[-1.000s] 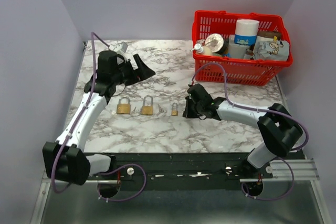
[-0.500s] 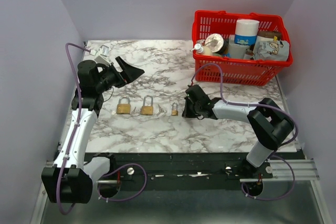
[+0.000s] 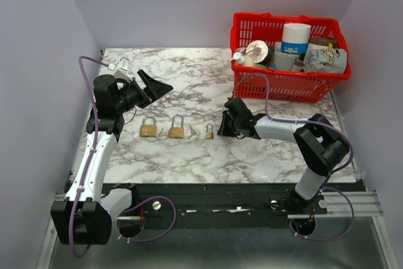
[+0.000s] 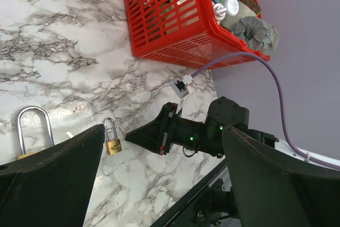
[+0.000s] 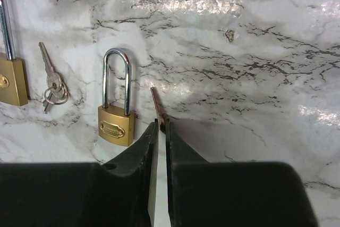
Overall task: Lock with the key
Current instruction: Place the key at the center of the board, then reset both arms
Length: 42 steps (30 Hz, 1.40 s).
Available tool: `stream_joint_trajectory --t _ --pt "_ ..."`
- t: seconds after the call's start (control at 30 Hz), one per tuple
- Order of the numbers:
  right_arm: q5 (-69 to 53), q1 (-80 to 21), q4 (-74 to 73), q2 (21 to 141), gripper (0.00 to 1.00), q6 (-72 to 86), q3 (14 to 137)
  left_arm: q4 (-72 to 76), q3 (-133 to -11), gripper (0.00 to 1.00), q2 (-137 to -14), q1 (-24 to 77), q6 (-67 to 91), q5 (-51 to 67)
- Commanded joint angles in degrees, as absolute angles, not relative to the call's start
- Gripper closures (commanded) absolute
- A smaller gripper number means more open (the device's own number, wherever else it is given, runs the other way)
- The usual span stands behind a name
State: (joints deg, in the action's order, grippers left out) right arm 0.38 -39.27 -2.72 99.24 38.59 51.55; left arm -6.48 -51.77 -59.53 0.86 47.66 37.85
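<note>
right jaws release a thin flat key point(image 5: 156, 103) beside the small brass padlock point(image 5: 116, 125); left jaws gape wide.

Bare worktop point(image 3: 189, 155) lay open on the near side of the three padlocks point(image 3: 175, 128); the red basket point(image 3: 286, 86) blocked the far right corner.

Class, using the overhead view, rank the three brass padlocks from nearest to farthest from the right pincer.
1. The small padlock, just left of the right pincer, which releases the key.
2. The middle padlock, further left.
3. The left padlock, at the row's far left end.
</note>
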Motion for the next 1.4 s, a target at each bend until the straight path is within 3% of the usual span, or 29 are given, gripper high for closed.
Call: stream_joint_trajectory --t 0.0,0.13,0.5,0.6,0.63,0.73,0.83,1.0,1.23,1.37 --pt "0.44 -38.76 -4.66 100.73 0.80 39.46 51.59 -6.33 -51.15 0.01 -58.53 -1.04 48.69 39.55" --pt "-1.84 -38.76 -6.32 99.85 0.71 40.16 51.50 -6.85 -50.98 0.01 -58.54 -1.40 48.78 39.64" --pt "-1.84 -38.76 -10.81 91.68 0.62 36.49 51.50 -12.01 -52.99 0.01 -59.23 -2.81 45.54 39.46" --pt "-3.16 -38.76 -12.21 85.99 0.47 31.92 51.33 -18.68 -57.20 0.01 -60.99 -3.95 40.27 39.73" --pt "-3.43 -38.85 -13.61 84.48 0.35 30.51 51.24 -20.81 -58.43 0.01 -61.52 -4.30 38.51 39.64" --pt "-4.91 -38.76 -16.07 76.49 0.13 24.72 50.36 -30.30 -63.62 0.01 -63.10 -4.83 30.87 38.32" --pt "-5.18 -38.76 -19.75 67.19 0.00 19.79 50.36 -41.11 -69.77 0.01 -65.21 -4.92 21.73 34.91" --pt "-1.50 -37.54 -25.30 55.48 0.00 15.04 52.82 -52.89 -76.81 0.01 -67.15 -5.01 11.00 24.81" --pt "5.62 -32.88 -31.28 42.99 0.00 11.69 51.95 -52.65 -73.13 0.01 -65.39 -3.87 1.85 19.88" --pt "6.77 -28.58 -31.73 37.10 0.00 13.79 48.18 -49.75 -69.53 0.01 -64.43 1.56 1.67 13.46"
